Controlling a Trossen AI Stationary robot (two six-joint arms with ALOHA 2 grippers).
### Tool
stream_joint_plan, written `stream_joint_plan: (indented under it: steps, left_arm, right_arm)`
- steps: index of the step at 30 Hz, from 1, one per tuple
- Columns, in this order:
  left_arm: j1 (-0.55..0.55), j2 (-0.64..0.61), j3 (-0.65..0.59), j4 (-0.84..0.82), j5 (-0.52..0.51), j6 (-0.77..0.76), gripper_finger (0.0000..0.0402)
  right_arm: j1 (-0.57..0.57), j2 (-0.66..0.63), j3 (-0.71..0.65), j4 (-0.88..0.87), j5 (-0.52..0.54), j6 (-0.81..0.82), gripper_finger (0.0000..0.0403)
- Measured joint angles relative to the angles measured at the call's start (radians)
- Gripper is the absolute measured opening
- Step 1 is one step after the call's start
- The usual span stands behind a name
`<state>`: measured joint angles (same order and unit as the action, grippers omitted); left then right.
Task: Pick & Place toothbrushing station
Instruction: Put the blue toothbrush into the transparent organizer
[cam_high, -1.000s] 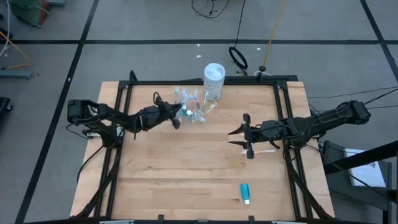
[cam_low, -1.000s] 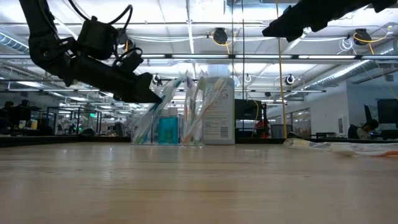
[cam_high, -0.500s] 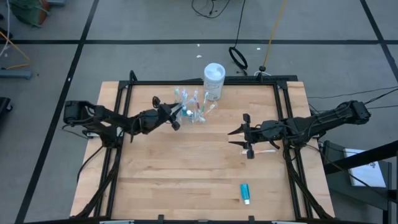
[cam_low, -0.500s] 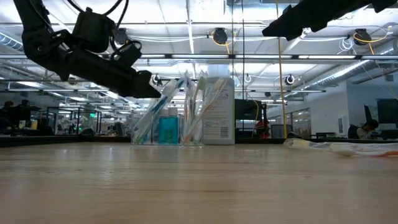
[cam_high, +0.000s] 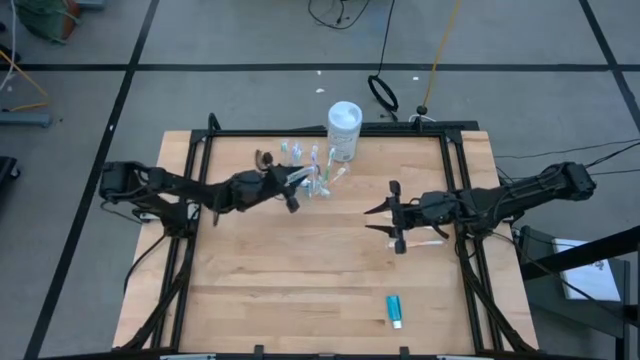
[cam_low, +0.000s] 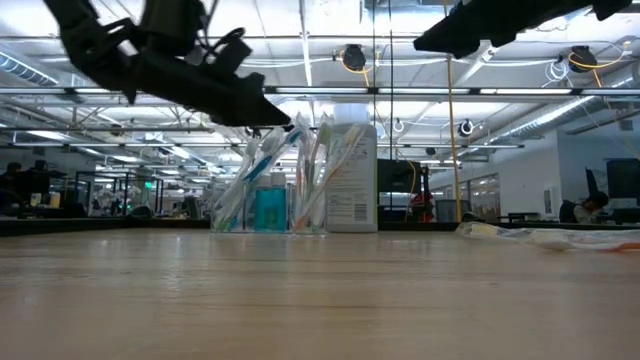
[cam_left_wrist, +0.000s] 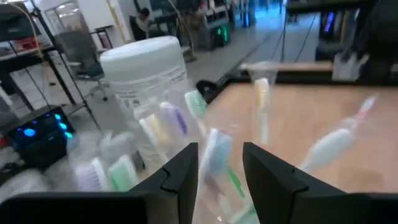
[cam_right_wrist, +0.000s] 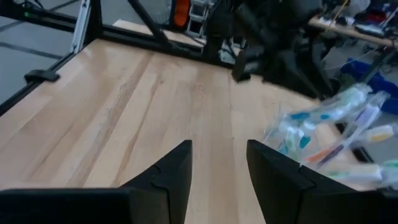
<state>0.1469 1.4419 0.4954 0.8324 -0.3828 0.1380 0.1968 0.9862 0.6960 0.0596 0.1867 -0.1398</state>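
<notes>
The left claw (cam_high: 291, 185) has just let go and lifted, fingers now apart; the toothbrush holder (cam_high: 312, 172) stands just beyond them beside the white tub (cam_high: 344, 130), apparently placed; the right claw (cam_high: 393, 222) waits open, well apart.

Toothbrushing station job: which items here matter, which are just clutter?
Job:
- small clear plastic toothbrush holder with upright compartments, brushes standing in it, at the table's far edge
- left gripper, jaws open, right beside the holder
- right gripper, jaws open, waiting mid-table

Lying about:
- white cylindrical lidded tub behind the holder
- small teal tube near the front edge
</notes>
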Motion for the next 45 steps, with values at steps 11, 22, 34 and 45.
stream_joint_plan:
  steps: [11,22,34,45]
  left_arm:
    - [0.025,0.046,0.170,-0.368,-0.068,0.035,0.0102]
    - [0.032,0.037,0.169,-0.418,-0.100,-0.011,0.0010]
    - [-0.006,-0.146,0.169,-0.645,-0.264,-0.127,0.0004]
    - [-0.002,-0.159,0.169,-0.835,-0.303,-0.294,0.0004]
  right_arm:
    - [-0.021,0.025,0.000,-0.032,-0.004,-0.001,0.0146]
    - [-0.021,0.024,0.000,-0.026,-0.004,-0.003,0.0146]
    - [-0.021,0.024,0.000,-0.026,-0.005,-0.004,0.0146]
    - [-0.021,0.024,0.000,-0.026,-0.005,-0.003,0.0146]
